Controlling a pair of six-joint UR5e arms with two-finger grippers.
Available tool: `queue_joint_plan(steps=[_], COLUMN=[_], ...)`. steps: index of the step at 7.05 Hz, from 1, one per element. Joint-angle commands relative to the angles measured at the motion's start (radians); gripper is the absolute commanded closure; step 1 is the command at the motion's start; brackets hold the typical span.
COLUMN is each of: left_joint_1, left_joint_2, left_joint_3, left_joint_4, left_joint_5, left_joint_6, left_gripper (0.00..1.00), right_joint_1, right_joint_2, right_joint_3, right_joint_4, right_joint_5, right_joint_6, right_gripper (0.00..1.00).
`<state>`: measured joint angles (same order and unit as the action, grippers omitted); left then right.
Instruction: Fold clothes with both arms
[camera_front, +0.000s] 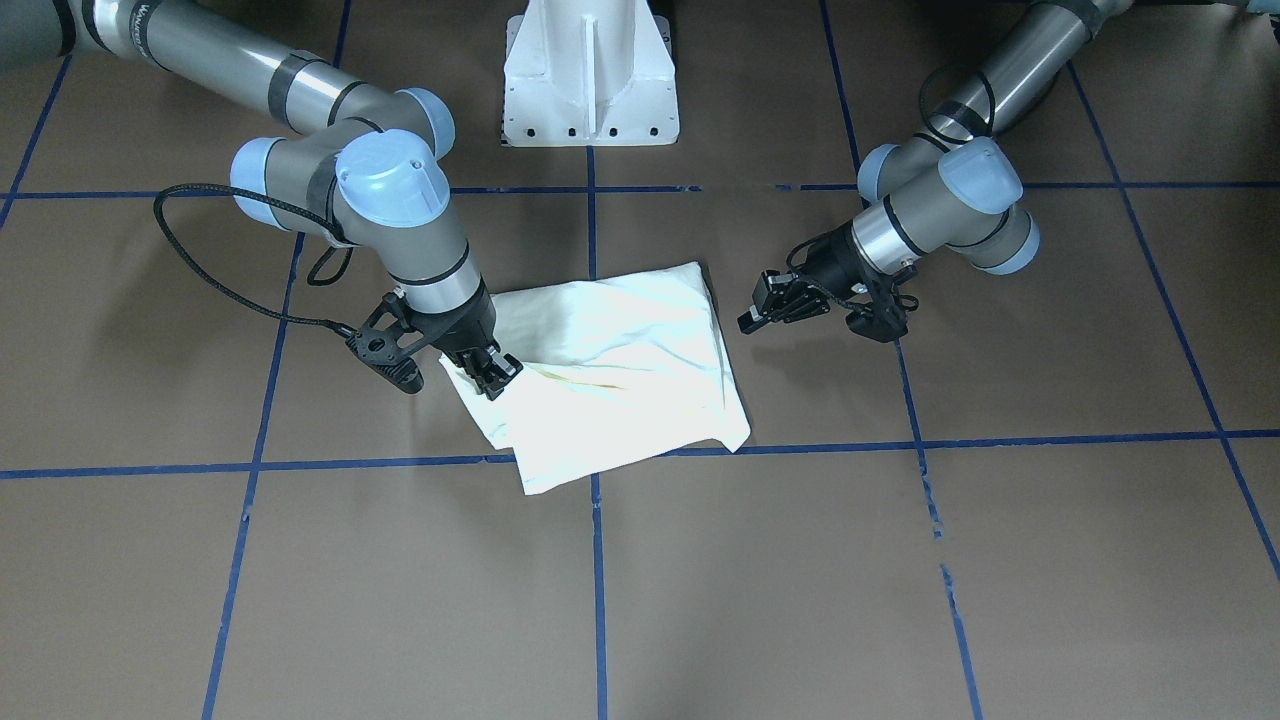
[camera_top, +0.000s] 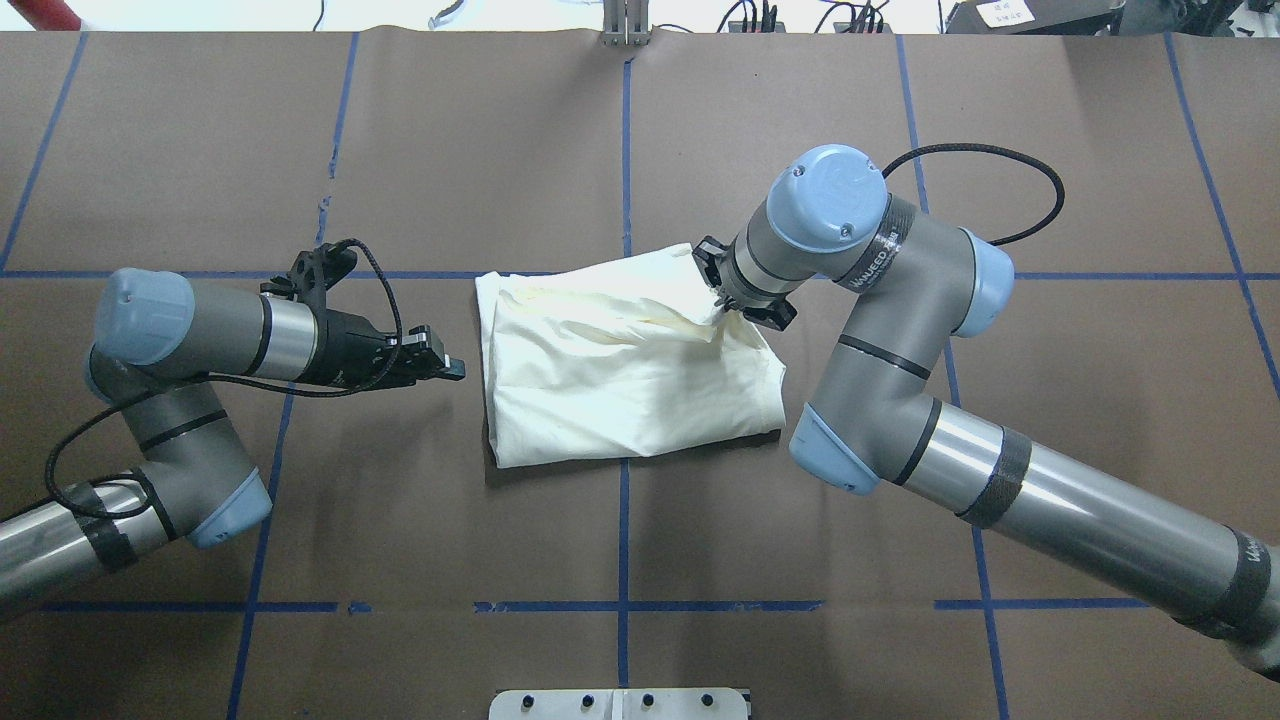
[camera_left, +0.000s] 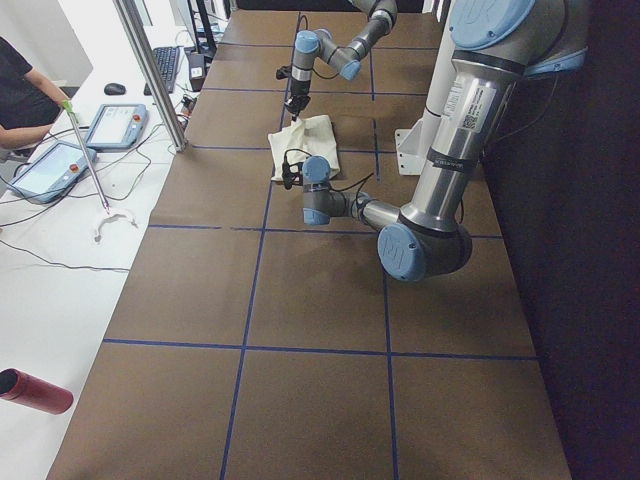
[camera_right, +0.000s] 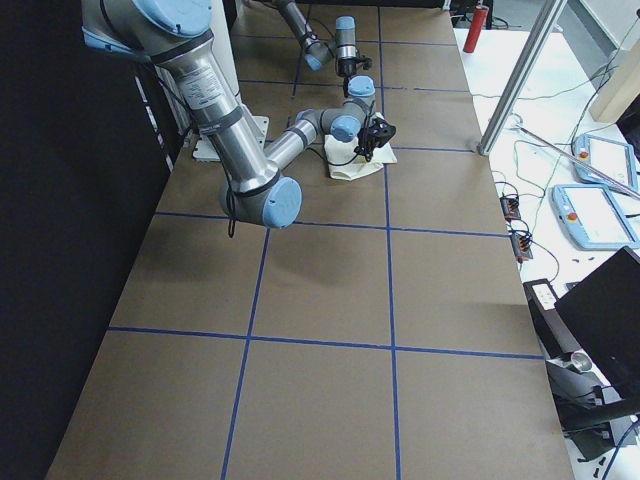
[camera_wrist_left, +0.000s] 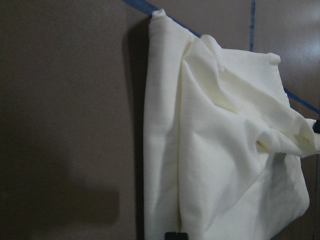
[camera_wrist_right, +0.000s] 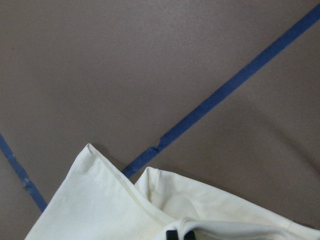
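The cream-white shirt (camera_top: 620, 380) lies folded in a rough rectangle at the table's middle, plain side up, with its print hidden. It also shows in the front view (camera_front: 620, 380). My right gripper (camera_top: 722, 305) is shut on a raised fold of the shirt at its far right corner; in the front view the gripper (camera_front: 490, 375) pinches the cloth just above the table. My left gripper (camera_top: 448, 368) hovers beside the shirt's left edge, a little apart from it, with nothing in it and its fingers together. The left wrist view shows the shirt (camera_wrist_left: 215, 150) ahead.
The brown table carries a grid of blue tape lines (camera_top: 624, 150). The white pedestal base (camera_front: 590, 75) stands at the robot's side of the table. An operator (camera_left: 20, 90) and tablets sit on a side bench beyond the table's far edge.
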<state>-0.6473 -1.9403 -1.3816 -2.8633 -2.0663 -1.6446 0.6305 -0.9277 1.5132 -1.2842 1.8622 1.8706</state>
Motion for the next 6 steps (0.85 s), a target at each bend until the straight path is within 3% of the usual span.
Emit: queue_joint_plan(steps=[1,2,3,4,6], left_joint_1=[-0.014,-0.012,-0.012,-0.012,-0.009], left_joint_2=[-0.014,-0.034,-0.073,-0.094,-0.097], left_joint_3=[-0.002,-0.002,-0.002,-0.001,0.004], left_joint_4=[0.050,0.080,0.152,0.171,0.173], left_joint_5=[0.023,0.044,0.049,0.051,0.084], left_joint_6=[0.000,0.000,0.000,0.000,0.003], left_gripper=[1.00,1.00,1.00,0.92,0.87], right_joint_1=[0.000,0.000,0.000,0.006,0.064], right_joint_2=[0.001,0.001,0.004,0.004,0.001], right_joint_3=[0.001,0.001,0.001,0.005,0.019], right_joint_4=[0.000,-0.001,0.000,0.000,0.002], right_joint_5=[0.000,-0.002,-0.003,0.000,0.064], right_joint_6=[-0.001,-0.001,0.004,-0.001,-0.068], right_gripper=[0.64,0.27,0.00,0.00,0.00])
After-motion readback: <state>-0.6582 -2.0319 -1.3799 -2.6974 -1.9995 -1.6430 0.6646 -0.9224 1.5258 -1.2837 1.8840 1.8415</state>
